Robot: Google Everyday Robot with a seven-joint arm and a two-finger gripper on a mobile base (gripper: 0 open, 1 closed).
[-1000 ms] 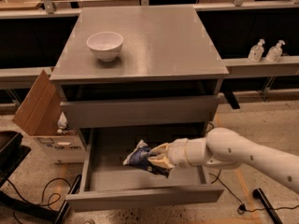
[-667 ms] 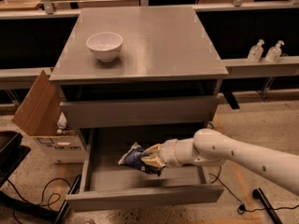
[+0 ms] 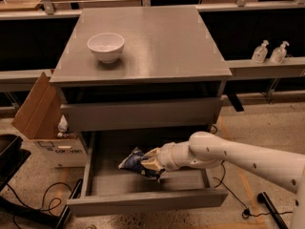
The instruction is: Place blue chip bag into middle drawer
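Camera view, end effector point(image 3: 152, 164) releasing blue chip bag point(image 3: 132, 159), in middle drawer point(image 3: 143, 202)

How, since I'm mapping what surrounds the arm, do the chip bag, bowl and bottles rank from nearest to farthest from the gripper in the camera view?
1. The chip bag: between the opening gripper fingers, low inside the open drawer.
2. The bowl: up on the cabinet top, back left.
3. The bottles: on the ledge, far back right.
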